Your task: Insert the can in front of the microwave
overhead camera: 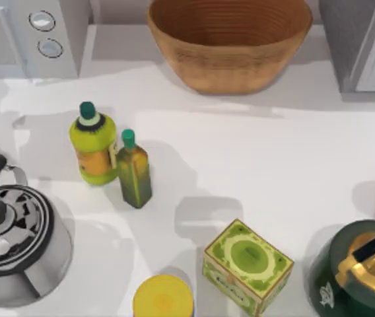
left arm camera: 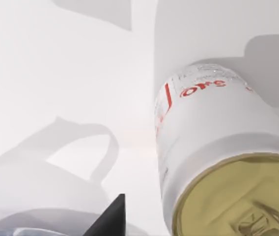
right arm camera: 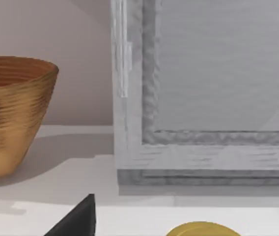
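White table [overhead camera: 253, 158], left pincer's opening unclear, can [left arm camera: 213, 142] close beside it

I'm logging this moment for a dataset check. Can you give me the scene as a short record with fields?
can: white tin with red lettering and dull gold end, close up in the left wrist view
microwave: light grey, two round knobs, top view's far left corner
space in front of microwave: bare white table
bottles: yellow-green one and darker green one, side by side
basket: woven, far middle
other appliance: framed door, far right
near edge: kettle, yellow-topped container, green box, dark green teapot
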`<state>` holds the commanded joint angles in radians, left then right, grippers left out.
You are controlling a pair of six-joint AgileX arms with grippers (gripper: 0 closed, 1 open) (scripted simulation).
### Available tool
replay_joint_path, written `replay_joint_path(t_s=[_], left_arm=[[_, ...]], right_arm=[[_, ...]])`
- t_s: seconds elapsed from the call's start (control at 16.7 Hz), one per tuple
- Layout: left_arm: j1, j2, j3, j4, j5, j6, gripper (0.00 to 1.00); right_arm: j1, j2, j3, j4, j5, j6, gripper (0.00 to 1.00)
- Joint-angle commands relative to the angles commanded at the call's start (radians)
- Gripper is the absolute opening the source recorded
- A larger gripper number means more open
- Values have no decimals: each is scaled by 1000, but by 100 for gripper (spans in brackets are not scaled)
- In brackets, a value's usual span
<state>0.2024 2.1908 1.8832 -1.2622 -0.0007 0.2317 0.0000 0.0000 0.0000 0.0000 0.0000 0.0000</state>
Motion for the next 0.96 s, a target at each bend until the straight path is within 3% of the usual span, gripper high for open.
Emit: replay_joint_path(t_s=[0.54,0.96], left_arm=[[-1,0,4,-3,0,0,100],[-2,2,161,-159,0,-1,100]], right_arm=[[0,0,0,0,0,0,100],[0,0,0,0,0,0,100]])
